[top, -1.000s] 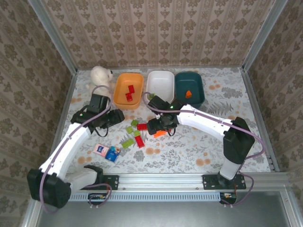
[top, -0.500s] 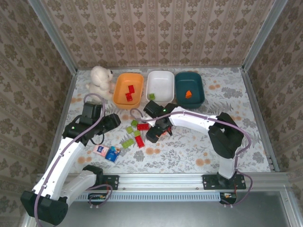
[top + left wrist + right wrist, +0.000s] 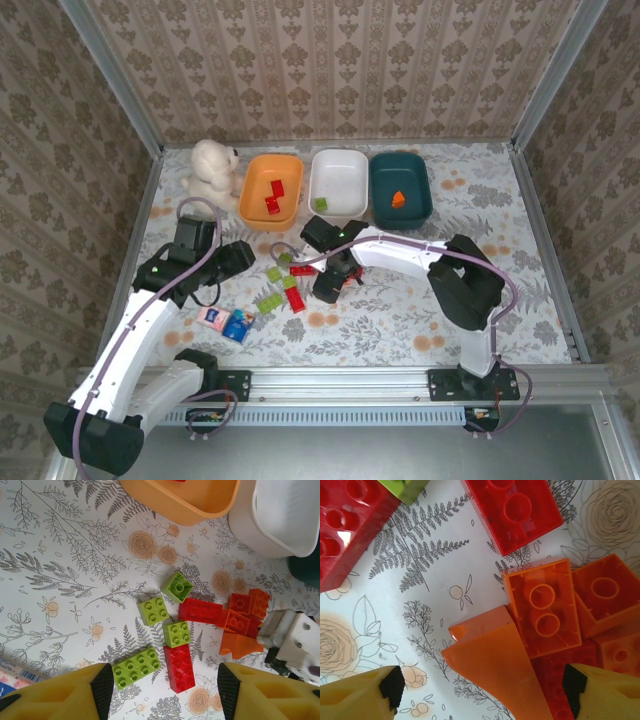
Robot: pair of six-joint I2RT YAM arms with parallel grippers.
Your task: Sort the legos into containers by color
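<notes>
Your right gripper [image 3: 483,684] stands wide open astride an orange wedge [image 3: 487,652], gripping nothing. Your left gripper [image 3: 165,685] hangs open, empty, above the loose legos [image 3: 200,611] on the bench [image 3: 60,555] near the containers [image 3: 246,195].

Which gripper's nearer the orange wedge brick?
Right. The right gripper hangs directly over the orange wedge, jaws open either side; the left gripper sits off to its left, past the green bricks.

At lower centre an orange sloped brick [image 3: 490,675], touching an orange two-stud brick [image 3: 545,610] at its upper right, red brick [image 3: 512,510] at top, second red brick [image 3: 345,525] upper left, yellow fingers [image 3: 350,695] spread at both lower corners, floral cloth [image 3: 420,605] beneath
</notes>
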